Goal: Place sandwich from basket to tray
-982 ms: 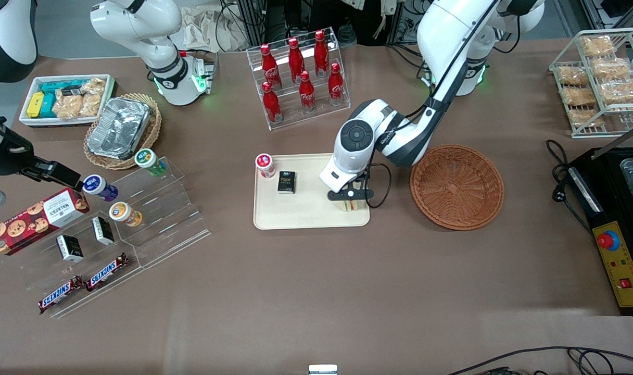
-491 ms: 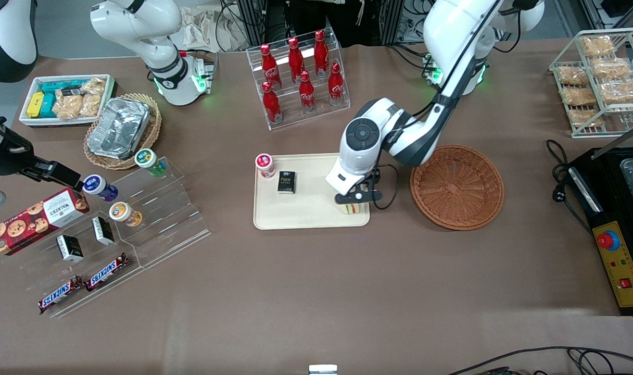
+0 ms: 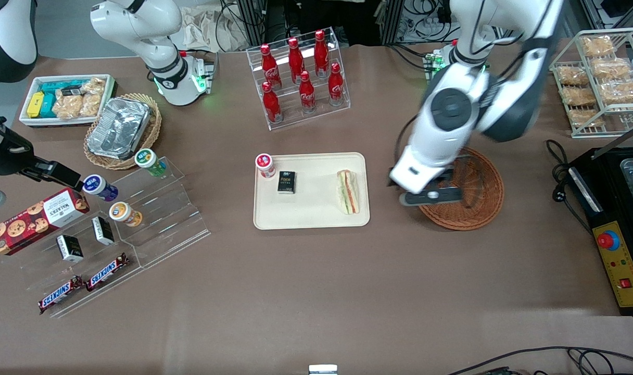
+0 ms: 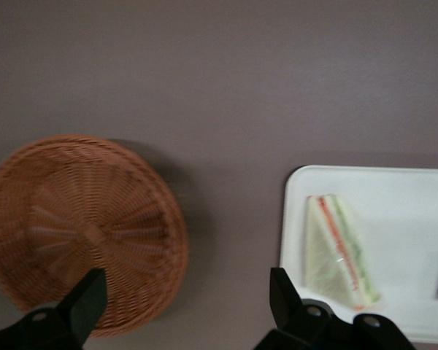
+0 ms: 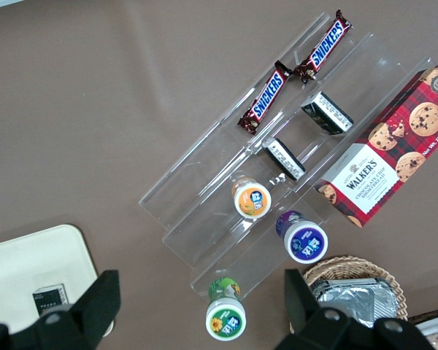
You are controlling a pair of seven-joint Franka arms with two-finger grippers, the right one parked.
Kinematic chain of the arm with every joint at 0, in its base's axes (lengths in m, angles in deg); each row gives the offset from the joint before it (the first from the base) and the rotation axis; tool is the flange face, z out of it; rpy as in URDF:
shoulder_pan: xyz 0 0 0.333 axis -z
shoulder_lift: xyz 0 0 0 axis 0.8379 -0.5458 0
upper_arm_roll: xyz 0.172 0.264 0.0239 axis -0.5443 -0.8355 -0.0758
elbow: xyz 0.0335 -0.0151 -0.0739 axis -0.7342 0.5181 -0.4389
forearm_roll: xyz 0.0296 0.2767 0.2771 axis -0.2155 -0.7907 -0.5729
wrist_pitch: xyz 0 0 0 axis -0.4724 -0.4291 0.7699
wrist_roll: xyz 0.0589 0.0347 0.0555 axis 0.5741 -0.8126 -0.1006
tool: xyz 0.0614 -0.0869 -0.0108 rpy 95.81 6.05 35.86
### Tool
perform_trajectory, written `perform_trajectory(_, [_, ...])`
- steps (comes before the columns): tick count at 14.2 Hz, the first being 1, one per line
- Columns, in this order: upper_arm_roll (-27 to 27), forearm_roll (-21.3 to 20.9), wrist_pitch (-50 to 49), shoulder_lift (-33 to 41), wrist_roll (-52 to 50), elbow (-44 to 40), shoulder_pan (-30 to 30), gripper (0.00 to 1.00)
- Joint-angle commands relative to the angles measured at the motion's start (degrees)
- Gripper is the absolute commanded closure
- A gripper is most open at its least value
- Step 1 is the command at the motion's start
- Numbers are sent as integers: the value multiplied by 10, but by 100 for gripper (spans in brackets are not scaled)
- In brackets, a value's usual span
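The working arm and its black two-finger gripper (image 3: 431, 197) were smeared with motion blur in the front view and covered the nine o'clock part of the round reddish-brown wicker basket (image 3: 478, 182). In the wrist view, the flat cream rectangular tray (image 4: 394, 189) was cut off by the edge, and only the tips of the open jaws showed.
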Motion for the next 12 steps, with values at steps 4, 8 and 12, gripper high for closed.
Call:
perform_trajectory(4, [7, 0, -77, 93, 152, 11, -121, 1])
perform_trajectory(8, [7, 1, -102, 133, 218, 7, -171, 1])
perform_trajectory(12, [6, 49, -174, 135, 211, -31, -212, 1])
